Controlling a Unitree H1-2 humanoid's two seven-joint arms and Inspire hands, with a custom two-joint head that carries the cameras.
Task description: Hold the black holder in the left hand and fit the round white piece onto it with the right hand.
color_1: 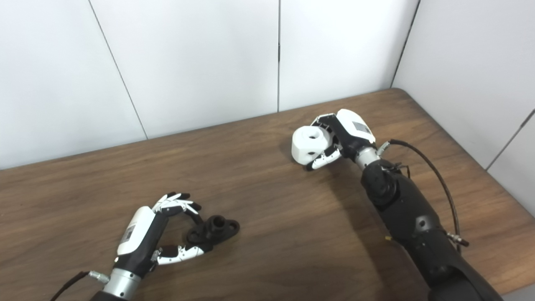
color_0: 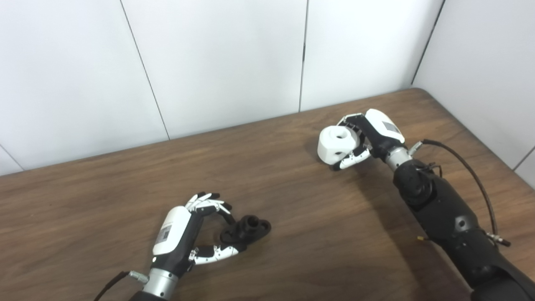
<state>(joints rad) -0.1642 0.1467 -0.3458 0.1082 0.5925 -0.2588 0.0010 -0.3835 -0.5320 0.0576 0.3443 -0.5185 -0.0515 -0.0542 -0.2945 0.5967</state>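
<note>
The left hand lies low on the table, its fingers curled over and its thumb reaching forward. Between fingertips and thumb tip sits the black holder, resting on the wood with its short round stub pointing up. The thumb tip touches its near edge; whether the fingers press on its far side is hard to make out, since black fingertips and black holder run together. The hand closes narrowly about it, but a firm grip cannot be confirmed.

The right hand is well apart, up toward the far right corner. It is wrapped around the white piece, a round drum with a hole in its upturned face. The fingers curve behind its far side and the thumb runs under its near side, so part of the piece is covered. Whether the piece rests on the table or is just clear of it cannot be told; a dark shadow lies beneath.

Both forearms are cut off by the bottom edge. A black cable loops beside the right wrist.
</note>
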